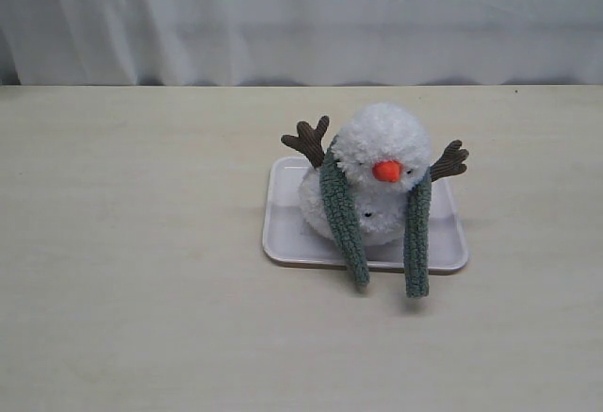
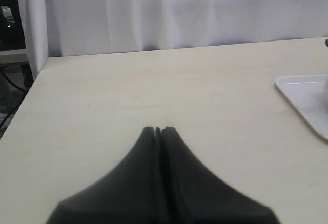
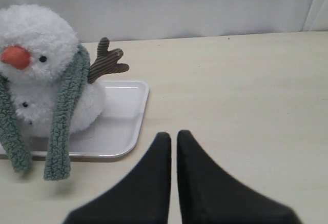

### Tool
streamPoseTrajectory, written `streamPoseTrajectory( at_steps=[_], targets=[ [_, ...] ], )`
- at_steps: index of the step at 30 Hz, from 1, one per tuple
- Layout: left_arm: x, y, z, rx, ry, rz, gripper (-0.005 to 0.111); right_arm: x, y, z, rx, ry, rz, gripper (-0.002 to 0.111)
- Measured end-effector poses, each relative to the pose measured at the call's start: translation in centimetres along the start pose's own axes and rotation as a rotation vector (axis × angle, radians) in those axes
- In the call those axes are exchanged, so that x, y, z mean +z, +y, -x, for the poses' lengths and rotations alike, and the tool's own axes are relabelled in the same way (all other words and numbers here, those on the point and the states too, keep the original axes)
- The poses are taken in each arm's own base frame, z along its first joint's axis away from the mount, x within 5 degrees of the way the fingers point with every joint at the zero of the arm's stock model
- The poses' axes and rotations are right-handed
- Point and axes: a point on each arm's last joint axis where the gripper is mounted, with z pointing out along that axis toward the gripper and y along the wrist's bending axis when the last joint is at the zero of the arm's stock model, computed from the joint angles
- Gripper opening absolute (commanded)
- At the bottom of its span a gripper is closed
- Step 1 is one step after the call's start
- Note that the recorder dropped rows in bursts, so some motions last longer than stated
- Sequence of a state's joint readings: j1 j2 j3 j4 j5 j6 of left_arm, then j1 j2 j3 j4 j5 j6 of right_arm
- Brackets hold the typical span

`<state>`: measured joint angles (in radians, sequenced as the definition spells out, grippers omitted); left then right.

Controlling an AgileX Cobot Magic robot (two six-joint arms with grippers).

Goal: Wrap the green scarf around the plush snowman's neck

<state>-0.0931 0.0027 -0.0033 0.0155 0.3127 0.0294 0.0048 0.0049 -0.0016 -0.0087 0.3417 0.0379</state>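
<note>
The green scarf (image 1: 344,216) lies draped over the plush snowman (image 1: 382,140) at the neck (image 1: 369,183), passing behind the head. Its two ends hang down the front, one on each side of the orange nose (image 1: 387,171), and reach past the near rim of the tray onto the worktop (image 1: 141,261). The snowman sits on a white tray (image 1: 282,235) with its brown twig arms (image 1: 307,140) raised. My right jaws hang near the tray's corner, apart from the toy, drawn almost together with only a thin slit between them and nothing held. My left jaws are pressed tip to tip, empty, over bare worktop well away from the tray.
</note>
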Motion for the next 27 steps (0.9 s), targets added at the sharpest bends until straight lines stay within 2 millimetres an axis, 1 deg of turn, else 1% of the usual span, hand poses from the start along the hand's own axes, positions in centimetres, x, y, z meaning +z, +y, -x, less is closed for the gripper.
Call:
streamPoseTrajectory(
  at_steps=[27],
  targets=[
    [0.0, 0.0, 0.0, 0.0, 0.0, 0.0, 0.0, 0.0, 0.06, 0.0, -0.003, 0.0, 0.011, 0.004]
  ],
)
